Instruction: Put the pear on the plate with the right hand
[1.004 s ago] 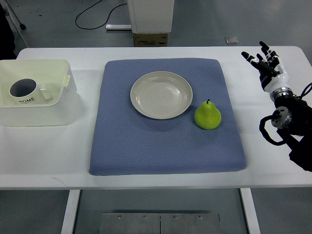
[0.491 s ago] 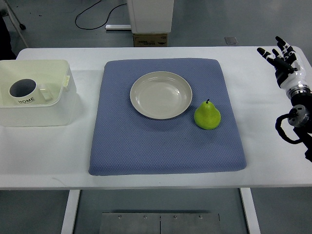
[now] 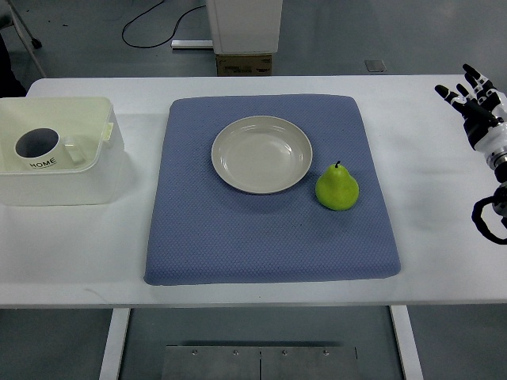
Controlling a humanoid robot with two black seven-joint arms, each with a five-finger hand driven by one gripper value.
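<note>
The right hand (image 3: 478, 101) sits at the far right edge of the white table (image 3: 444, 229), its fingers (image 3: 451, 93) spread and pointing away from the robot, holding nothing; only the hand and a bit of wrist cabling show inside the frame. It is well apart from the pear (image 3: 337, 188), which stands upright, stem up, on the blue mat (image 3: 269, 237), just beside the plate (image 3: 262, 153) at that dish's lower right, close but seemingly not touching its rim. The plate itself is bare and lies near the middle of the mat. Off to the left a white bin (image 3: 59, 178) holds a mug (image 3: 38, 147), unrelated to the job. No left arm shows anywhere. Judging by this layout, the task is not yet done: the fruit is still off the plate and the hand is drawing back to the right. The next move calls for bringing the open hand leftward across the mat to the pear, closing round its wide lower body rather than the narrow neck, since the smooth rounded shape could roll or slip, then a short lift and carry over the rim onto the dish.
</note>
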